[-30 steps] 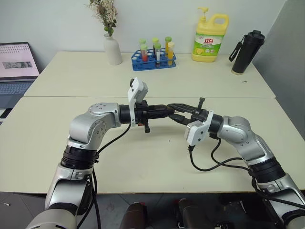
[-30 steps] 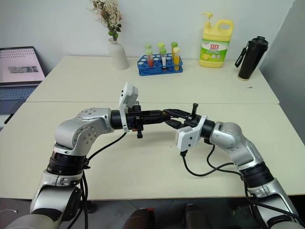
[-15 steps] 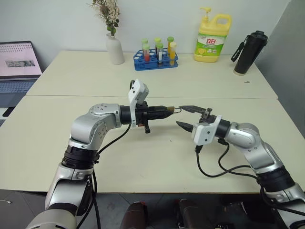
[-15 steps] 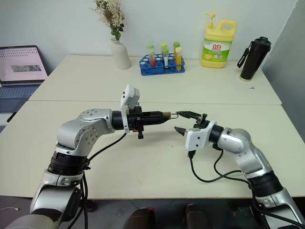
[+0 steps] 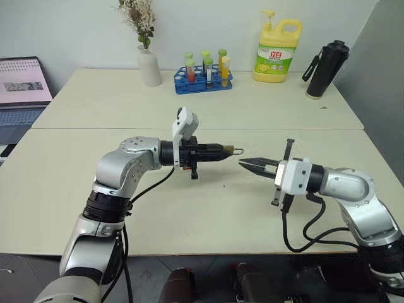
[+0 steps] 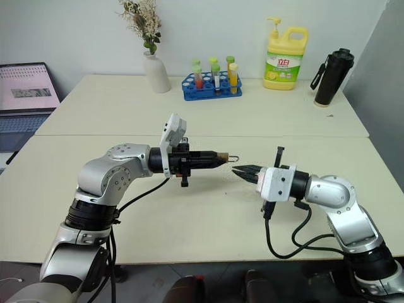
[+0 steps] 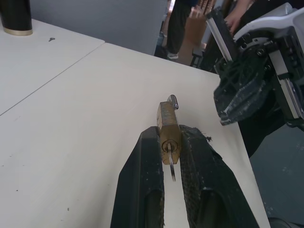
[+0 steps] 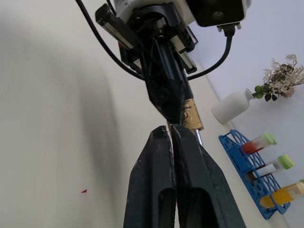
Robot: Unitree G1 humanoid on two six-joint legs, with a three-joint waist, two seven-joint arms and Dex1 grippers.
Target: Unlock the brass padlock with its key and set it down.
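Our left gripper (image 7: 170, 142) clamps the small golden-brass padlock (image 7: 168, 124), thin silvery key (image 7: 171, 164) inserted; our right gripper (image 6: 243, 170), fingers together, at three o'clock, should reopen and approach squarely.

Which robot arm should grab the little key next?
Probably the right. Its claw is shut and empty, facing the brass padlock pinched in the left claw, with the key sticking out.
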